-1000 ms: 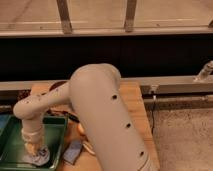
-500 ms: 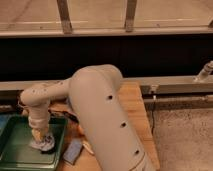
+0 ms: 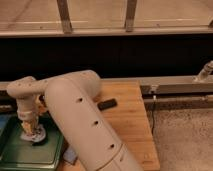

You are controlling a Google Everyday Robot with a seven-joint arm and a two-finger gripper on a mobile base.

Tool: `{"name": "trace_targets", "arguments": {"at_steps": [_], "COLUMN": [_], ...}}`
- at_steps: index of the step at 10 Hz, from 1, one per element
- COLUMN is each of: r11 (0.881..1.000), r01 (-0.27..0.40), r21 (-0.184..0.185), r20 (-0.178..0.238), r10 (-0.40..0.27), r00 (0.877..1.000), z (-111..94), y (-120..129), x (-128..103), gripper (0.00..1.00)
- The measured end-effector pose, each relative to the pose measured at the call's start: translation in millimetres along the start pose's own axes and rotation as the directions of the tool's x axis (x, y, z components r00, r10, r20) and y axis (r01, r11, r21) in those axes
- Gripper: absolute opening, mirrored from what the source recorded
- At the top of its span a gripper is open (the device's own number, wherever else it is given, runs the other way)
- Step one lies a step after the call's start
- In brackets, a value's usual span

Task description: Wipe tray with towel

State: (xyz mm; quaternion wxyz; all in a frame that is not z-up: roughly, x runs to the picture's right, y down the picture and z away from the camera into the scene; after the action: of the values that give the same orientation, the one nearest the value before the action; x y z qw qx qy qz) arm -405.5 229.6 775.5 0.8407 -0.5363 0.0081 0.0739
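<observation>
A green tray (image 3: 20, 155) lies at the lower left of the wooden table (image 3: 127, 117). A pale crumpled towel (image 3: 34, 135) lies in the tray, near the middle of its far half. My gripper (image 3: 31, 129) points down at a slant onto the towel and presses it to the tray floor. My large white arm (image 3: 85, 125) fills the middle of the view and hides the tray's right edge.
A small black object (image 3: 107, 104) lies on the table to the right of the arm. A blue-grey object (image 3: 70, 156) shows just right of the tray, mostly hidden by the arm. A dark wall and a metal rail (image 3: 175, 85) run behind the table. Speckled floor lies right.
The gripper and the towel have moved across the tray, away from its near part and toward its far part. The arm's wrist has swung with them.
</observation>
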Motion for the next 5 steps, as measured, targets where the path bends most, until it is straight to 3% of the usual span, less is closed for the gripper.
{"name": "trace_targets", "arguments": {"at_steps": [3, 5], "r11": [0.999, 1.000], "r01": [0.040, 0.017], "r21": [-0.007, -0.001], "r20": [-0.019, -0.010], "r10": [-0.040, -0.017], "r00": [0.999, 1.000], "z": [18, 22], "y": [42, 66], "x": [-4, 22], "gripper": [0.00, 0.00]}}
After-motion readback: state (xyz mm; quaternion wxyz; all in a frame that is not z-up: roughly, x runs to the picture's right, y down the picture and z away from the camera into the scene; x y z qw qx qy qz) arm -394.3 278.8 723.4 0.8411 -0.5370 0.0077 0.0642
